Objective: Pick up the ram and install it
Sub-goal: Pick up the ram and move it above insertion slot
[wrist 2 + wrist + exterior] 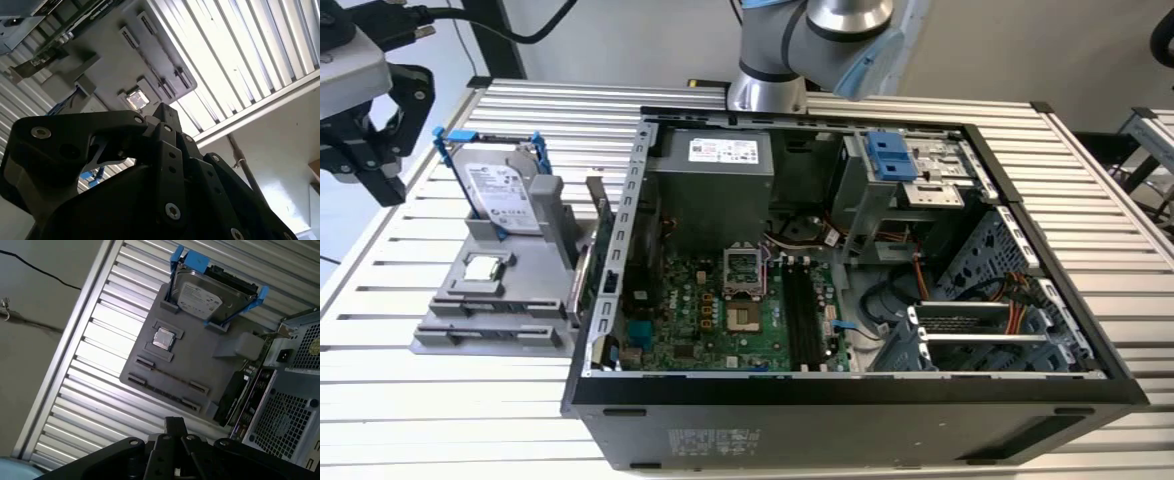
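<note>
In the exterior view, an open case (854, 420) lay on a slatted tabletop (440, 400), its motherboard (707, 320) facing up. Just beside it, on the exterior view's left, stood a grey tray (520, 300) with a hard drive (500, 195) upright at its far end and a small chip (483, 267) lying flat nearer the middle. The gripper (380, 185) hung above the tabletop's edge further to the exterior view's left, apart from the tray. The arm (787, 50) rose behind the case.

In the second wrist view, the gripper (164, 111) pointed toward the tray (110, 55) and the chip (136, 100). Its fingers (170, 117) appeared drawn together with nothing between them.

In the first wrist view, the ram (172, 376) sat edge-on in the tray (200, 365), a thin line between two end holders, near the chip (162, 338) and on the far side of it from the hard drive (210, 295). The gripper (175, 424) was well apart from the ram and empty.
</note>
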